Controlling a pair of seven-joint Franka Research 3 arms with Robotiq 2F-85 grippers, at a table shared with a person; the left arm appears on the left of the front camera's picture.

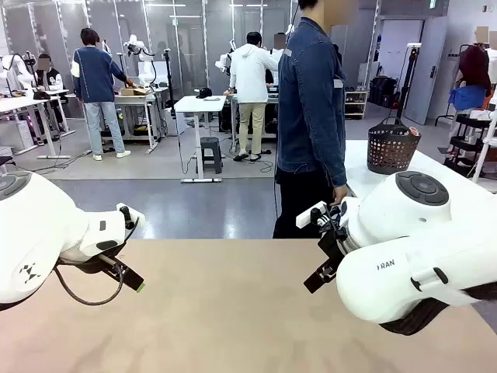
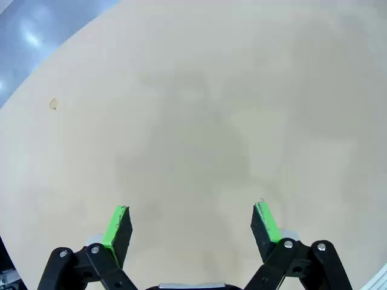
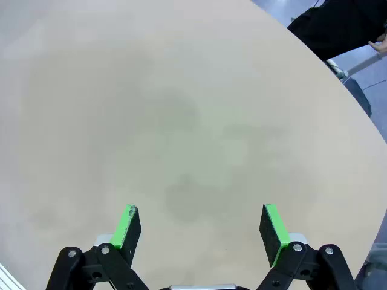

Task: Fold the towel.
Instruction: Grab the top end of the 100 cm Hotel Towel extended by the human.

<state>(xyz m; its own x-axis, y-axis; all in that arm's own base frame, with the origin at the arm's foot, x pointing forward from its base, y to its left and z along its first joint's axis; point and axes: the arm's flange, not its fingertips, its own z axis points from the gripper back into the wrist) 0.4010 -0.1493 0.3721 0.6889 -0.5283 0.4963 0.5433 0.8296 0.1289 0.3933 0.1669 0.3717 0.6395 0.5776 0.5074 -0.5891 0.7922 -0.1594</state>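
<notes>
Two grippers hang low over a tan table, and both are wide open with nothing in them. On the left gripper (image 2: 193,219) the green pads (image 2: 116,226) stand far apart, with bare table top (image 2: 193,90) under them. The right gripper (image 3: 202,222) looks the same, and the table's edge is nearer. A person (image 1: 311,116) in a blue jacket stands at the far side. Behind, a dark basket (image 1: 392,148) sits on a white table (image 1: 458,179). I cannot tell where the towel is.
</notes>
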